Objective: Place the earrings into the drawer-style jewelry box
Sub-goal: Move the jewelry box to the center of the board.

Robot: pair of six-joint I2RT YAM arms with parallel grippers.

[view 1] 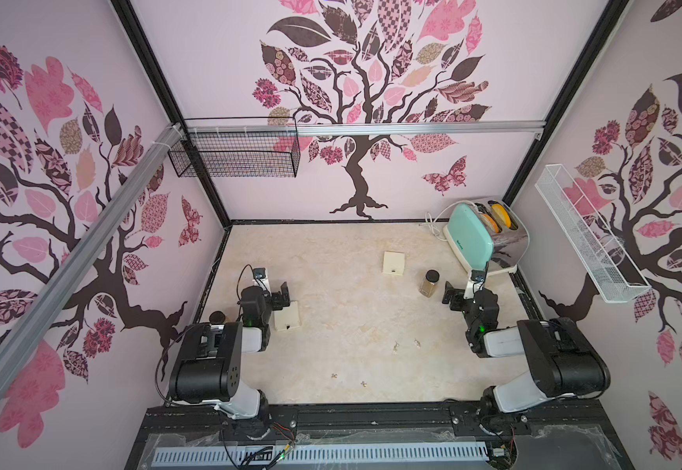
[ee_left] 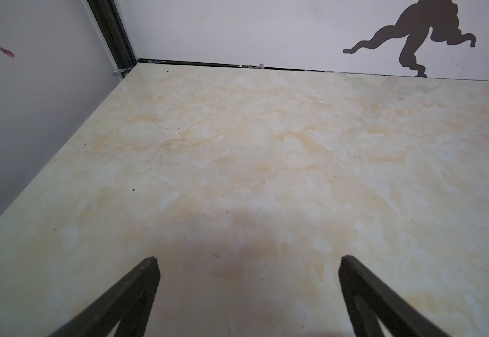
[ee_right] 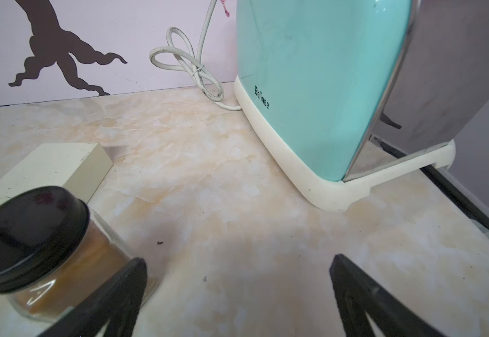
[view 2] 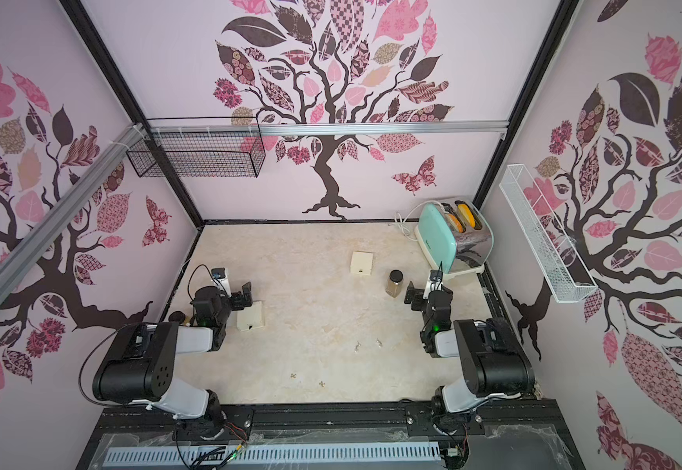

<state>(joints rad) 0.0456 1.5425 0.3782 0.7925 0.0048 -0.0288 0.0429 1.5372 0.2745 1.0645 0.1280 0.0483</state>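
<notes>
We have both pairs of fingers spread wide and holding nothing: the left gripper (ee_left: 248, 257) hangs over bare marbled cream tabletop (ee_left: 237, 146), while the right gripper (ee_right: 238, 258) has a brown-filled glass jar with a black lid (ee_right: 33, 233) just outside one finger and a mint-green toaster (ee_right: 325, 87) ahead. Well behind both sets of fingertips, back toward the arm bases, we spot two tiny silvery earrings (view 1: 395, 346) (view 2: 357, 346) and, farther back, two darker golden earrings (view 1: 334, 375) (view 2: 293, 375). One flat cream square jewelry box (view 1: 288, 318) sits just beside the left fingers, and a second cream box (view 1: 393, 263) (ee_right: 47, 166) lies beyond the jar from the right fingers.
</notes>
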